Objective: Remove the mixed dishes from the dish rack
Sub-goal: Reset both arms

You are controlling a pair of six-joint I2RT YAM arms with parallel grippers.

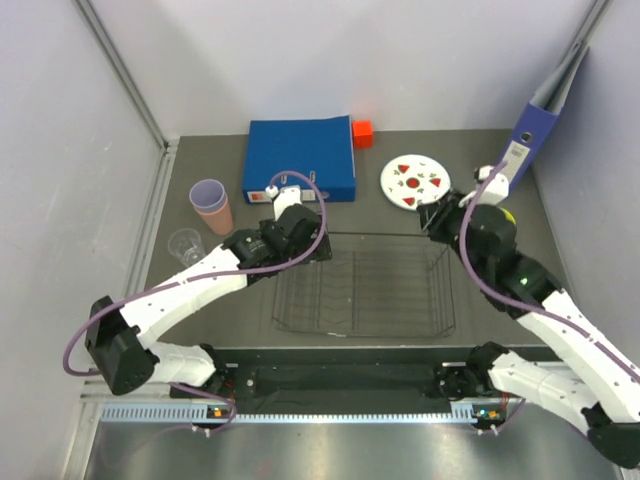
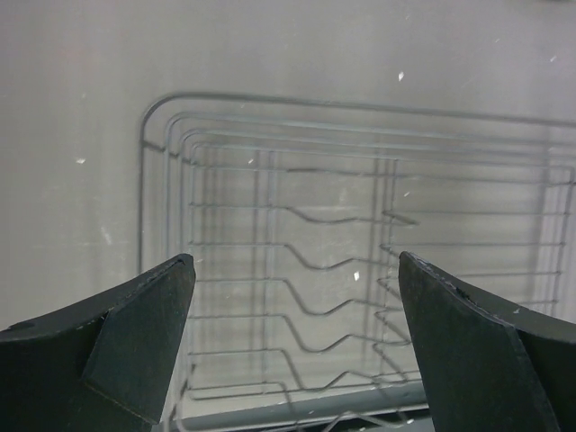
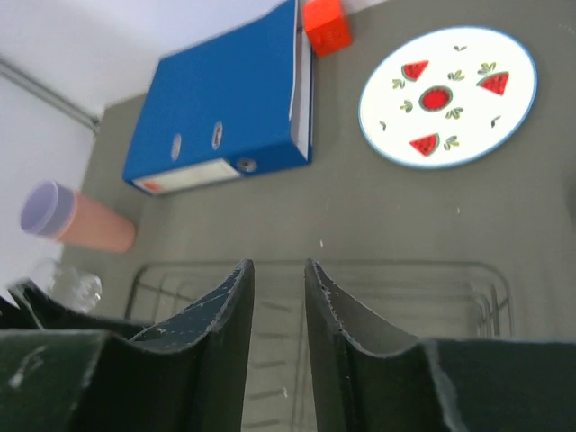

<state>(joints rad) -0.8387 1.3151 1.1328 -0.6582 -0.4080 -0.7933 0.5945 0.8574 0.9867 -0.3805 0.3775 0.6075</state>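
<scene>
The dish rack (image 1: 365,290) of thin dark wire lies in the middle of the table with nothing in it. My left gripper (image 1: 322,246) hangs over its far left corner, wide open and empty; the left wrist view looks down on the bare wires of the rack (image 2: 297,225) between the fingers (image 2: 148,333). My right gripper (image 1: 432,218) hovers at the rack's far right corner, its jaws a narrow gap apart with nothing between them (image 3: 279,265). The white plate (image 1: 415,182) (image 3: 447,96) with red marks lies flat behind the rack. The lilac cup sits inside the salmon-pink cup (image 1: 211,205) (image 3: 76,219), beside the clear tumbler (image 1: 185,244). A sliver of the lime-yellow bowl (image 1: 510,213) shows behind the right arm.
A blue binder (image 1: 300,158) (image 3: 225,108) lies flat at the back, with a small orange-red cube (image 1: 362,132) (image 3: 326,25) next to it. A second binder (image 1: 545,110) leans against the right wall. Grey walls close the table in on the left, back and right.
</scene>
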